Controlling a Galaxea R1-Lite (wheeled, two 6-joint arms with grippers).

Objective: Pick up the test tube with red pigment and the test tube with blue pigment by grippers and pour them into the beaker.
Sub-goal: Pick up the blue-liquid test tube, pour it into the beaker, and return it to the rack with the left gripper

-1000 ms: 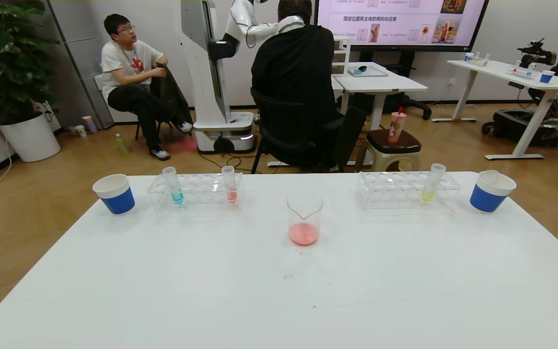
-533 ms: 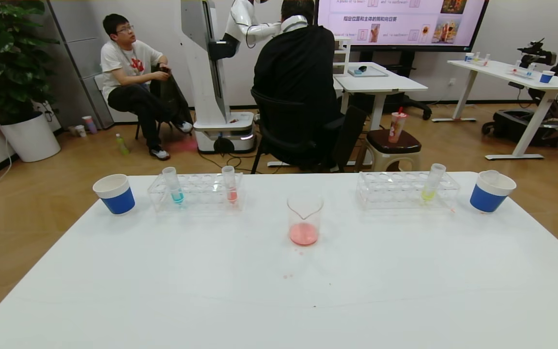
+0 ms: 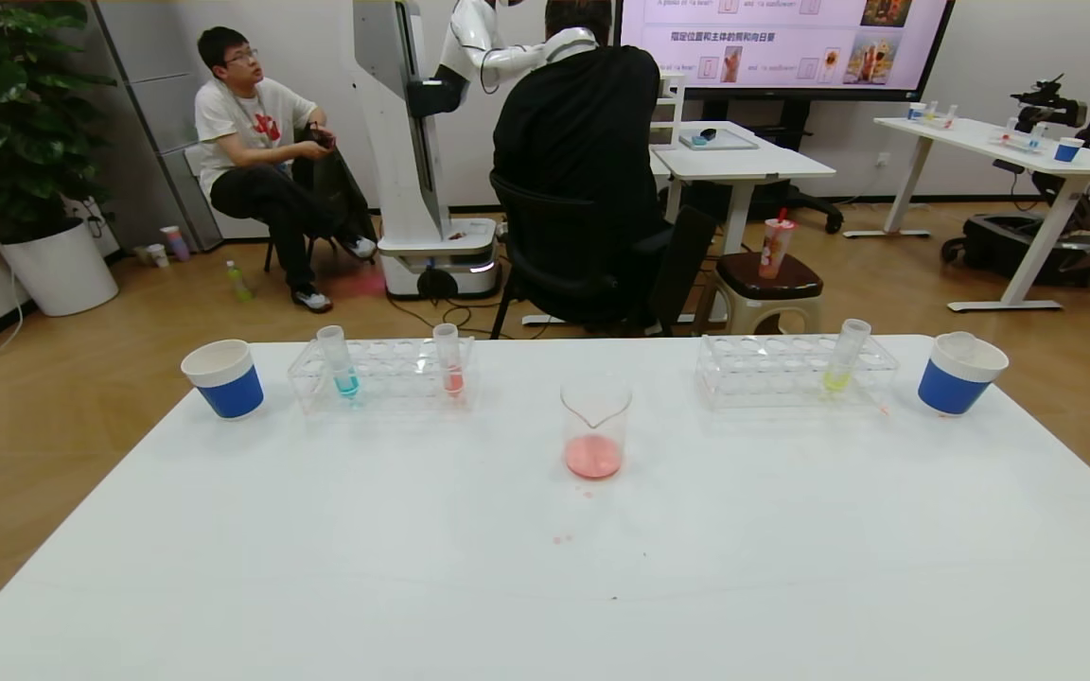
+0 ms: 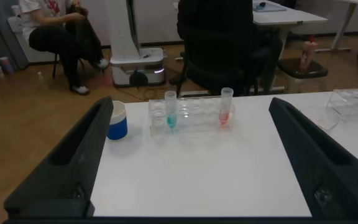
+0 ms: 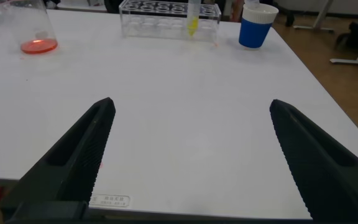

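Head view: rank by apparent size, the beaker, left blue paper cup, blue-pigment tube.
1. beaker, largest, though it sits nearer the camera
2. left blue paper cup
3. test tube with blue pigment, smallest and slimmest

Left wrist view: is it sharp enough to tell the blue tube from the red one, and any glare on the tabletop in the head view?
Left wrist view: soft, but the test tube with blue pigment and the test tube with red pigment stay distinct by colour; the open left gripper frames them. Head view: even light, mild sheen on the table, and the beaker casts little shadow.
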